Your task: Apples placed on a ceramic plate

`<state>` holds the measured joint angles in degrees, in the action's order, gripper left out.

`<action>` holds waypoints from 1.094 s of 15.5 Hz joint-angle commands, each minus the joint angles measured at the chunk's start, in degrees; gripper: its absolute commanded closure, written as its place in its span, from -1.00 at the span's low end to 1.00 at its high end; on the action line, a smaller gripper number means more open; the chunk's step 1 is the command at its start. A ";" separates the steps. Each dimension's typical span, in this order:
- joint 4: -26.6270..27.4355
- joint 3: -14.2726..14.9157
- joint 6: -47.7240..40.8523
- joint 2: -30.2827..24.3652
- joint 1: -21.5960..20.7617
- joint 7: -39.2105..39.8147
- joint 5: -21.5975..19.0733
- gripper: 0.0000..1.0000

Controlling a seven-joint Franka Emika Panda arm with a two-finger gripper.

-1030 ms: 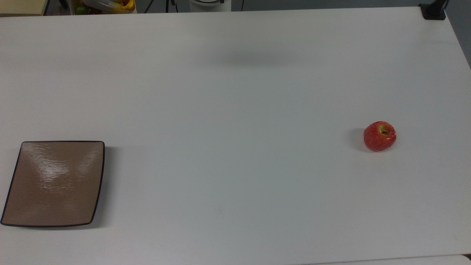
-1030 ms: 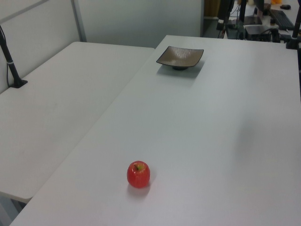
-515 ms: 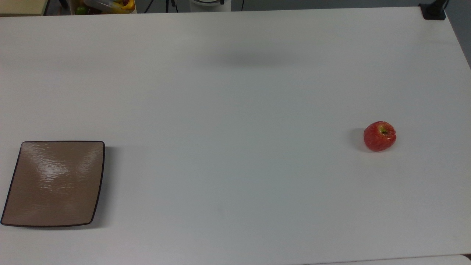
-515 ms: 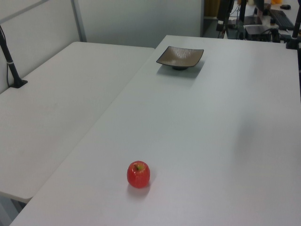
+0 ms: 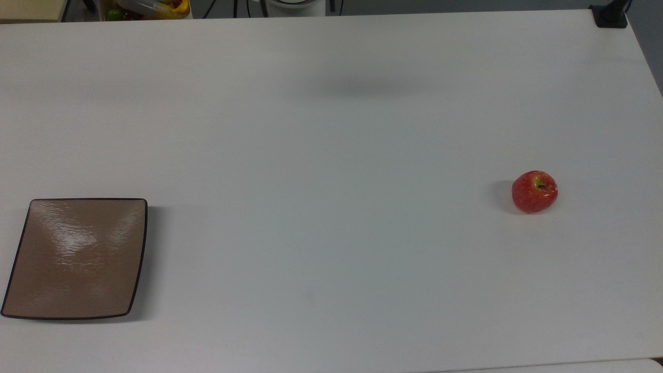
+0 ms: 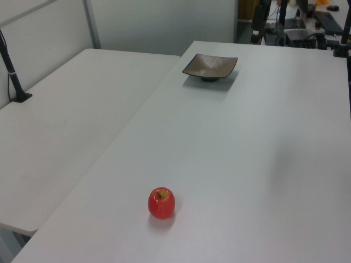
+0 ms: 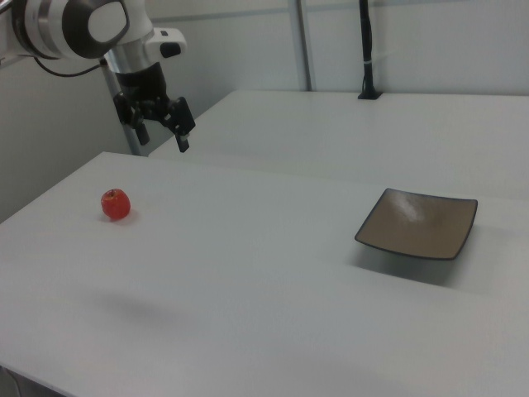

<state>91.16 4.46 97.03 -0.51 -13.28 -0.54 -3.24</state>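
We see a plain white table (image 5: 331,155), a second white table (image 6: 66,126) abutting it, grey partition walls behind. The apple (image 5: 534,191) sits right of centre in the top view, the ceramic plate (image 5: 75,258) lower left, well apart. The gripper (image 7: 161,124), upper left in the right view, hangs with fingers spread, holding nothing. We find no legible writing.

A lab: plain white tables (image 5: 331,155), mounted robot arm (image 7: 74,29), partition walls (image 6: 159,24).

White counter (image 5: 331,155): apple (image 5: 534,191) is seen resting on it toward the top view's right, stem hollow up. Plate (image 5: 77,259) is set flat at the top view's left edge, well apart from the apple.
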 commanded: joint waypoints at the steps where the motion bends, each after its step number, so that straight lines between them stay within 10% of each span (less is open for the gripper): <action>1: -0.18 0.37 1.85 2.87 -3.15 -1.04 -4.56 -1.00; 17: -16.51 -2.17 27.78 26.06 -19.06 -10.34 -1.25 -1.00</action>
<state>80.90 2.98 124.45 20.13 -30.76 -8.13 -5.43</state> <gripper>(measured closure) 0.000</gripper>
